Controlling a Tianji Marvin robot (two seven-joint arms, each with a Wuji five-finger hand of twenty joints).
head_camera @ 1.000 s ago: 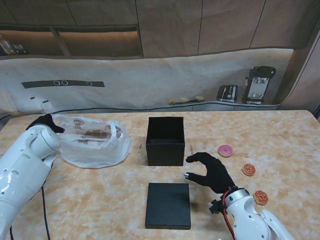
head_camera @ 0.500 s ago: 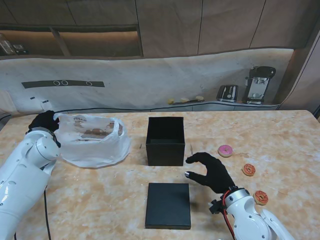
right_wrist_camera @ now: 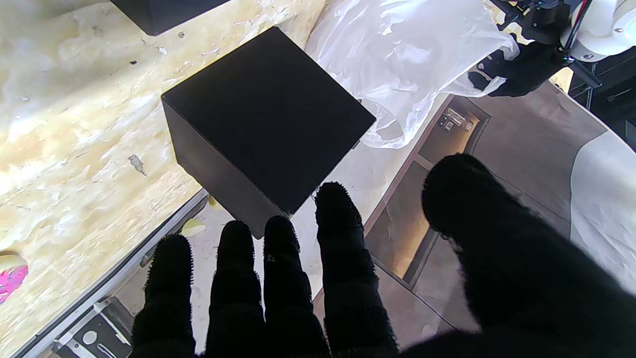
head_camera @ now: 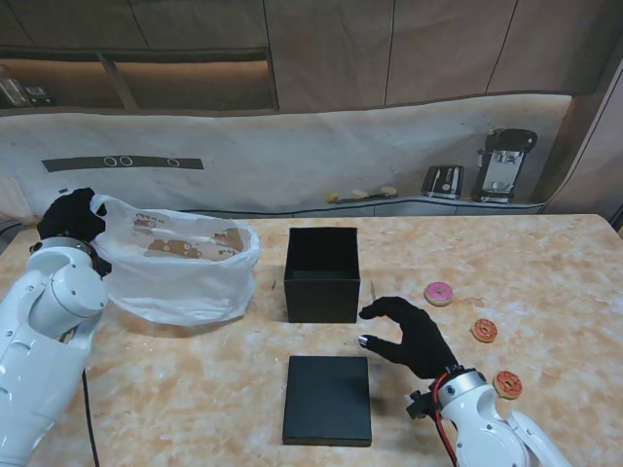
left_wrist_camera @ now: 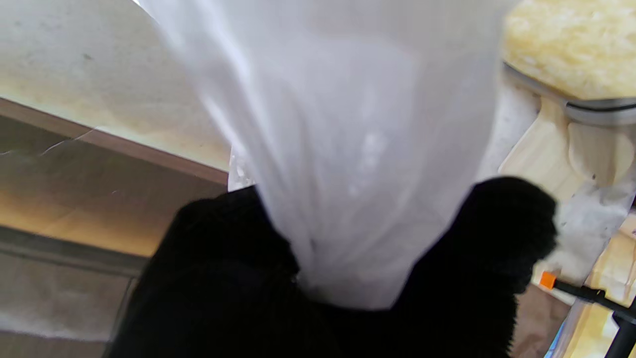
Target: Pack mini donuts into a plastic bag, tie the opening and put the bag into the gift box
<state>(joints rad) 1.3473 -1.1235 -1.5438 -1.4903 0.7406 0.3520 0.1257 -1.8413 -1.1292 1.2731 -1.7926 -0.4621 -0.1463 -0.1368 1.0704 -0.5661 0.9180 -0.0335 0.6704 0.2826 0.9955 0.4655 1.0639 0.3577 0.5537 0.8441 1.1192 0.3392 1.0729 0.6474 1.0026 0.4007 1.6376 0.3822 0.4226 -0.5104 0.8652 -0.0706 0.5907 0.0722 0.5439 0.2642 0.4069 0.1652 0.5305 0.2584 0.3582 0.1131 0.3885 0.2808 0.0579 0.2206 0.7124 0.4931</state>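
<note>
Obstacles/clearance, stand view:
- Gift box (head_camera: 322, 272): centre of tabletop (head_camera: 545, 263), open top unobstructed.
- Lid (head_camera: 328, 399): flat, nearer to me than box; bare strip btwn.
- Plastic bag (head_camera: 185, 268): just left of box, narrow gap.
- Right hand (head_camera: 409, 334): near box's right side.
- Donuts (head_camera: 484, 331): right, w/ bare tabletop btwn them & box.

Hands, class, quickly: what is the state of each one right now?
Left hand: shut on the plastic bag, gripping its edge.
Right hand: open, fingers apart, holding nothing.
</note>
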